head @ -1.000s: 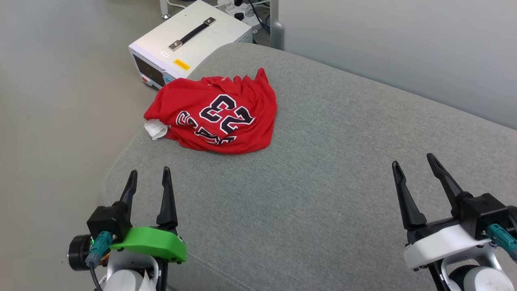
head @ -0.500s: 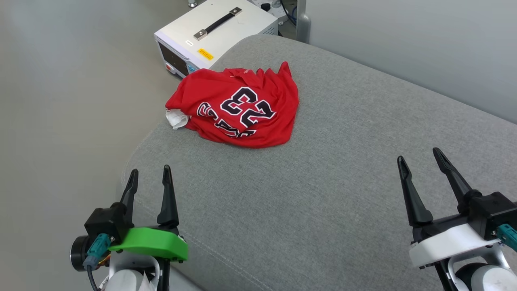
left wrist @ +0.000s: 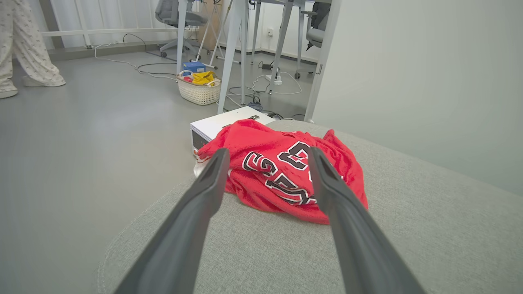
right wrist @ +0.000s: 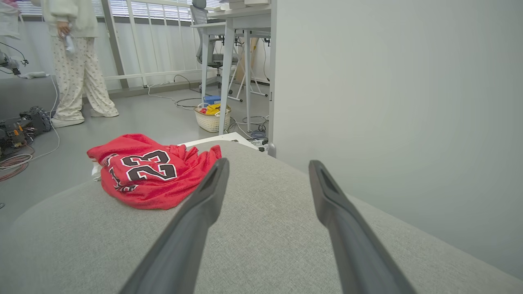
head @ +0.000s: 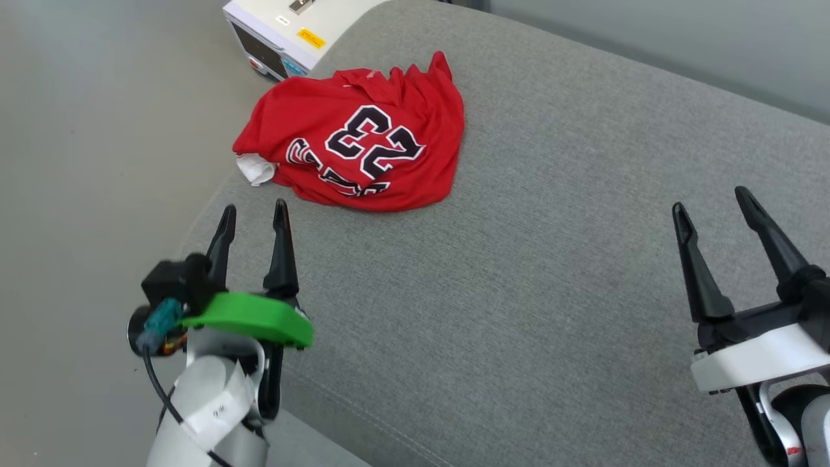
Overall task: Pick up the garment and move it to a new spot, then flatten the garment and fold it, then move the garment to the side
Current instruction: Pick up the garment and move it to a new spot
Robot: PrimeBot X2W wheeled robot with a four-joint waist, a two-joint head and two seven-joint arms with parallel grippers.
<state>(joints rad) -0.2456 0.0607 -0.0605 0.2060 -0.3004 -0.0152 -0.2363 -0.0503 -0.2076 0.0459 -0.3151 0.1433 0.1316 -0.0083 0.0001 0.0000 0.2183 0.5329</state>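
The red garment (head: 353,143) lies crumpled near the far left corner of the grey cushion (head: 532,279), its black 23 facing up and a bit of white sleeve poking out at the left. The left wrist view has the garment (left wrist: 282,171) straight ahead between the fingers. My left gripper (head: 253,214) hovers open just short of it, at the cushion's left edge, nothing between its fingers. Far to the right, my right gripper (head: 710,198) stands open and empty over the cushion. From the right wrist the garment (right wrist: 147,171) lies off to the left.
A white box (head: 292,32) with a handle sits on the floor behind the cushion's corner. A grey wall (right wrist: 388,102) runs along the cushion's far side. A person (right wrist: 77,61) stands on the floor further back, near a basket (left wrist: 199,87) and desk legs.
The head camera has tilted and shifted, so the whole scene slid. Both grippers have risen in the view but only the left now lies nearer the garment. The garment keeps its shape.
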